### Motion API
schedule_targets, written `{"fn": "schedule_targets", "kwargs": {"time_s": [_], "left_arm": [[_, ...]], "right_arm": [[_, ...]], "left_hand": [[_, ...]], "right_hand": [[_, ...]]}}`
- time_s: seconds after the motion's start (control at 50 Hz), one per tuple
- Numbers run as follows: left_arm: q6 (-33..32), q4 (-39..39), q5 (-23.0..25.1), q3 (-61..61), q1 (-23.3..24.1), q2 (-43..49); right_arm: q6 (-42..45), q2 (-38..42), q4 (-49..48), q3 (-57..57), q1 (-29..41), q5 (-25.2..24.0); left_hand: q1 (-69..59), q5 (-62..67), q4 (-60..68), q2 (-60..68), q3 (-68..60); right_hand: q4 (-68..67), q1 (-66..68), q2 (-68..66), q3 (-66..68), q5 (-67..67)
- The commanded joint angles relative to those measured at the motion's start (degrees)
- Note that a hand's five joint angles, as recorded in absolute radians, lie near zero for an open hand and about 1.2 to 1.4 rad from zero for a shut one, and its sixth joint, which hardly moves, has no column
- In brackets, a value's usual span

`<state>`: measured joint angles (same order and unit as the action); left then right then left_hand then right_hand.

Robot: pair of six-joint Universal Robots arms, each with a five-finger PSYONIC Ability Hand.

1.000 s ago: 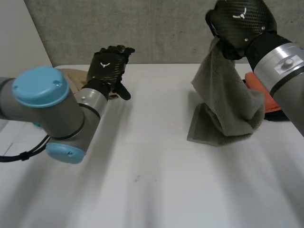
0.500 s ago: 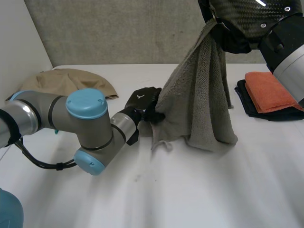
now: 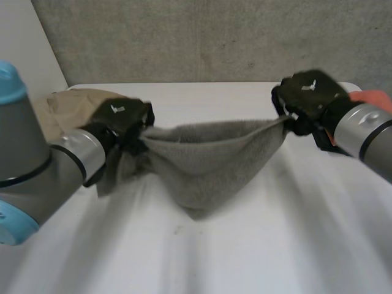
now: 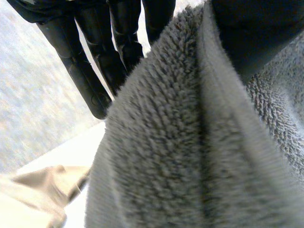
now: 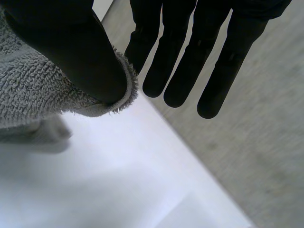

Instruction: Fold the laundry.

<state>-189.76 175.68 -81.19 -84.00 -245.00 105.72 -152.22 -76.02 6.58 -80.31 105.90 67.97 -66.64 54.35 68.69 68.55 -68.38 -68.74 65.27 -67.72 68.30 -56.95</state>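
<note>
Over the table (image 3: 245, 257), left hand (image 3: 119, 119) and right hand (image 3: 306, 98) pinch opposite towel (image 3: 208, 162) corners between thumb and fingers (image 5: 180, 71).

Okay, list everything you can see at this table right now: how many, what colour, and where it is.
towel: one, grey, stretched between the two hands, sagging in the middle over the table
tan cloth: one, tan, crumpled at the table's far left, behind the left hand
orange cloth: one, orange, at the table's far right, partly hidden behind the right arm
table: one, white, under everything
wall: one, grey, behind the table
left hand: one, black, thumb pinching the towel's left end
right hand: one, black, thumb pinching the towel's right corner
arms: two, grey with light-blue caps, left arm and right arm
</note>
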Motion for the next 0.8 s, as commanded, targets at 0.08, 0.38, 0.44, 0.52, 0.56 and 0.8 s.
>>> {"fn": "schedule_targets", "kwargs": {"time_s": [0.08,0.38,0.44,0.52,0.56,0.8], "left_arm": [[-4.30,-0.33,-1.07,11.39,0.66,18.90],[-4.83,1.76,-8.46,1.76,1.28,9.27],[-4.74,5.18,-8.37,-3.68,1.63,4.17],[-4.91,10.10,-8.46,-9.75,3.38,-0.33],[-4.92,11.96,-8.55,-11.53,4.00,-1.21],[-5.00,15.22,-8.99,-12.06,4.97,6.07]], "right_arm": [[-0.53,11.33,-0.78,-0.37,1.94,4.36],[0.17,13.27,-5.79,-0.02,2.47,11.05],[0.17,13.27,-6.05,-0.37,2.56,10.96],[-0.09,13.45,-6.14,-0.81,2.82,11.04],[-0.09,13.45,-6.23,-0.99,3.09,11.13],[0.08,13.36,-6.14,-1.60,2.65,11.48]], "left_hand": [[2.71,-0.42,-4.76,-4.62,4.45],[29.68,-27.39,-31.73,-31.59,31.42],[28.84,-26.55,-30.89,-30.75,30.58],[25.99,-23.70,-28.04,-27.90,27.74],[24.31,-22.02,-26.36,-26.21,26.05],[-5.90,8.19,3.85,3.99,-4.16]], "right_hand": [[-11.26,14.73,-12.28,11.70,-13.05],[-11.26,14.73,-12.28,11.70,-13.05],[-11.26,14.73,-12.28,11.70,-13.05],[-11.26,14.73,-12.28,11.70,-13.05],[-11.26,14.73,-12.28,11.70,-13.05],[-11.26,14.73,-12.28,11.70,-13.05]]}}
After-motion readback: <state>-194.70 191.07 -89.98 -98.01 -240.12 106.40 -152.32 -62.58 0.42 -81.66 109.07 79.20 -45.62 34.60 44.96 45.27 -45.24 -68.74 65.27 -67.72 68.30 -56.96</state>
